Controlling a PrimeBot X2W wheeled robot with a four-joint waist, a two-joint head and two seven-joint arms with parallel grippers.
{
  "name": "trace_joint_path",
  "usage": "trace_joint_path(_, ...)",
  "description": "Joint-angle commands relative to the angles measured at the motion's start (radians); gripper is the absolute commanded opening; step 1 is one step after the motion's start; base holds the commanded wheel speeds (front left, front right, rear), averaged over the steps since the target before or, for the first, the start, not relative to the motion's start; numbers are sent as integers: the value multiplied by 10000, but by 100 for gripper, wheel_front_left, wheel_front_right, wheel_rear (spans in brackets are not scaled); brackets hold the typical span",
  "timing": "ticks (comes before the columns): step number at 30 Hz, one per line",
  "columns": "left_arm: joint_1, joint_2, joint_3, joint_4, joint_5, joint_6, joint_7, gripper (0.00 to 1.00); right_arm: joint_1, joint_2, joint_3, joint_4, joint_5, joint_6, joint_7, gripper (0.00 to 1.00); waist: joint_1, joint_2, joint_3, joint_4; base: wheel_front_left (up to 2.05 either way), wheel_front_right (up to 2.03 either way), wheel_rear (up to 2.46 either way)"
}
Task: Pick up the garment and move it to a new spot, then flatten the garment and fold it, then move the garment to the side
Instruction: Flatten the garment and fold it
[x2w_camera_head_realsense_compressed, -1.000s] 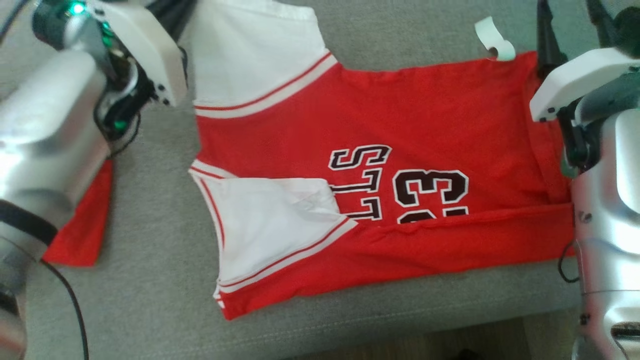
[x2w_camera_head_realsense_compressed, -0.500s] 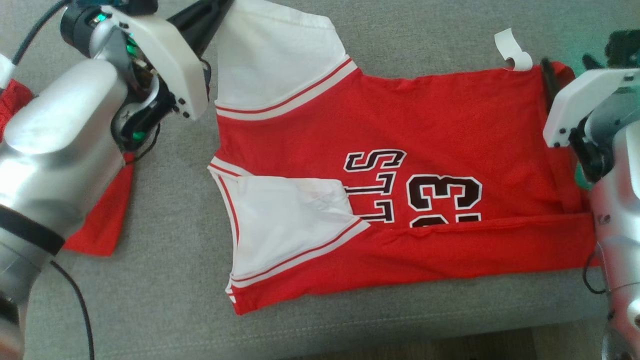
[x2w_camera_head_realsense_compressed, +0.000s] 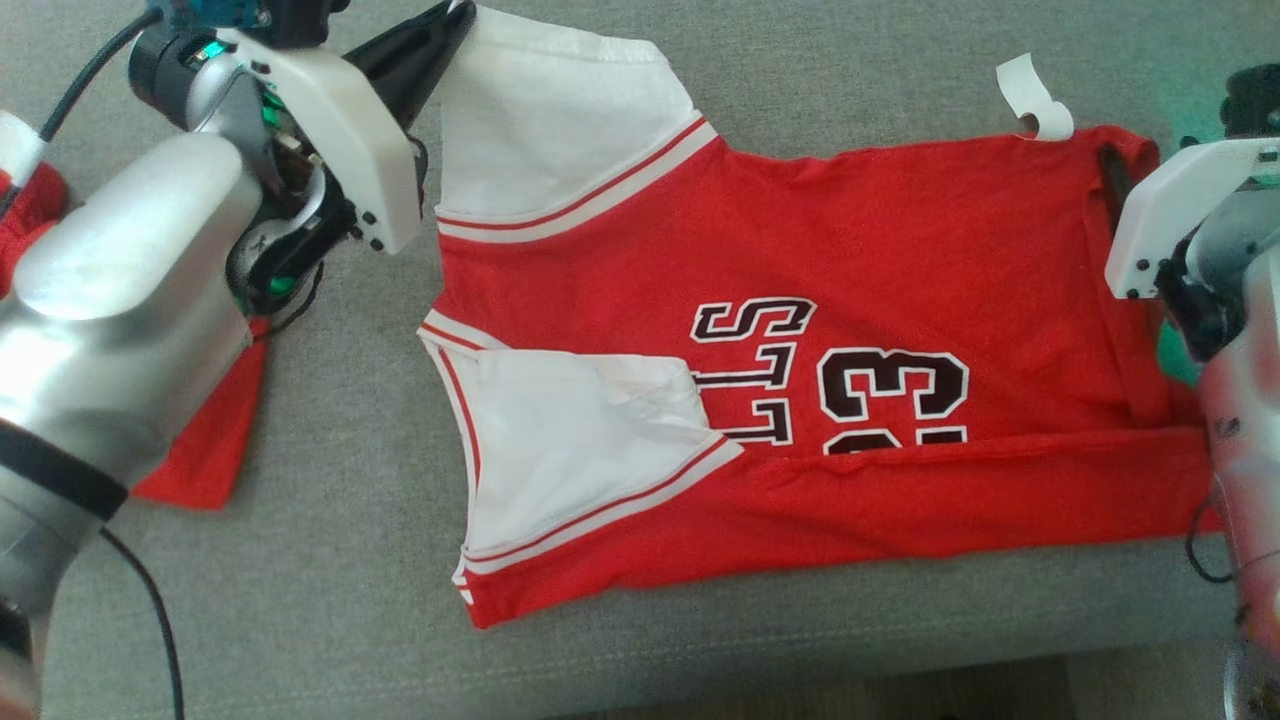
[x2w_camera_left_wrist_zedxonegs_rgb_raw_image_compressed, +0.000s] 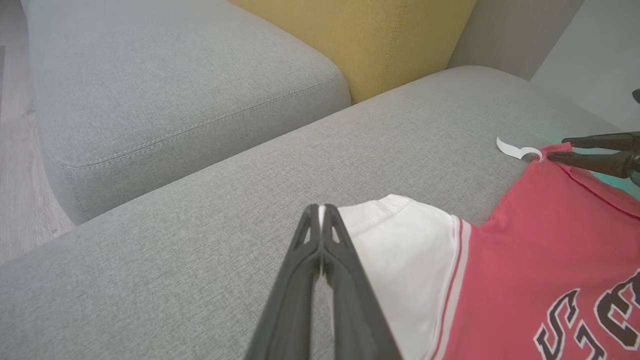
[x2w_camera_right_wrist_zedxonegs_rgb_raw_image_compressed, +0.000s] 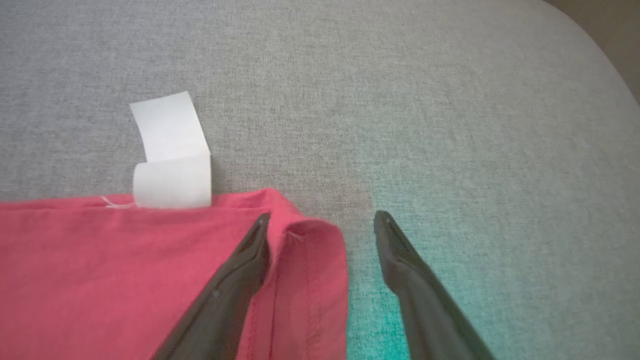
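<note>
Red garment (x2w_camera_head_realsense_compressed: 800, 330) with white sleeves lies spread flat across the grey sofa seat (x2w_camera_head_realsense_compressed: 320, 560) in the head view, sleeves toward the left, hem toward the right, lettering and number face up, and its near long edge is folded over, running close to the seat's front edge. A white tag (x2w_camera_head_realsense_compressed: 1035, 100) curls off the far hem corner. The left gripper (x2w_camera_head_realsense_compressed: 455, 20) sits at the far sleeve's corner, the right gripper (x2w_camera_head_realsense_compressed: 1112, 170) at the far hem corner, with one dark finger showing there. Another red cloth (x2w_camera_head_realsense_compressed: 205, 440) lies by the seat's left edge, partly under the left arm. In the left wrist view the left gripper (x2w_camera_left_wrist_zedxonegs_rgb_raw_image_compressed: 320, 210) is clamped tight, with a thin white sliver of sleeve edge pinched between the fingers; the rest of the garment (x2w_camera_left_wrist_zedxonegs_rgb_raw_image_compressed: 525, 260) runs off to the right, and a yellow cushion (x2w_camera_left_wrist_zedxonegs_rgb_raw_image_compressed: 360, 40) stands behind. The right gripper (x2w_camera_left_wrist_zedxonegs_rgb_raw_image_compressed: 557, 149) sits at the hem corner by the tag (x2w_camera_left_wrist_zedxonegs_rgb_raw_image_compressed: 515, 149). In the right wrist view the right gripper (x2w_camera_right_wrist_zedxonegs_rgb_raw_image_compressed: 322, 215) is spread wide, one finger on the garment (x2w_camera_right_wrist_zedxonegs_rgb_raw_image_compressed: 100, 260) and the other on bare seat (x2w_camera_right_wrist_zedxonegs_rgb_raw_image_compressed: 450, 125), with the rolled hem corner between them and the tag (x2w_camera_right_wrist_zedxonegs_rgb_raw_image_compressed: 172, 165) just beside.
</note>
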Motion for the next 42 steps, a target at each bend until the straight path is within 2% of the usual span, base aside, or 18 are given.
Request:
trace_joint_path(1, -328, 411, 395, -195, 3, 49, -8, 0, -296, -80, 83, -232, -76, 31, -114, 100, 0, 0, 18, -5, 0, 0, 0)
trace_joint_path(6, -454, 467, 436, -189, -10, 72, 15, 0, -503, -86, 308, -116, -79, 31, -226, 100, 0, 0, 188, -2, 0, 0, 0)
trace_joint_path(7, -473, 471, 440, -186, -10, 79, 14, 0, -547, -103, 348, -79, -81, 31, -225, 48, 0, 0, 220, 0, 0, 0, 0)
trace_joint_path(8, -491, 476, 442, -176, -7, 84, 10, 0, -596, -128, 387, -45, -98, 31, -220, 0, 0, 0, 253, 5, 0, 0, 0)
trace_joint_path(19, -900, 456, 565, 227, 143, 228, -274, 0, -1332, -594, 86, 159, -836, 31, -705, 0, 0, 0, 610, 63, 0, 0, 0)
trace_joint_path(25, -1347, 344, 674, 632, 349, 377, -605, 0, -1900, -429, -34, 125, -1209, 31, -1469, 0, 0, 0, 855, 71, 0, 0, 0)
trace_joint_path(33, -2229, -150, 1031, 1639, 523, 575, -1365, 0, -2995, -94, -522, 269, -1749, 31, -2853, 0, 0, 0, 1254, 61, 0, 0, 0)
trace_joint_path(42, -2298, -554, 917, 2437, 803, 294, -1799, 0, -3221, 222, -940, 1167, -2170, 31, -3592, 0, 0, 0, 1200, 88, 0, 0, 0)
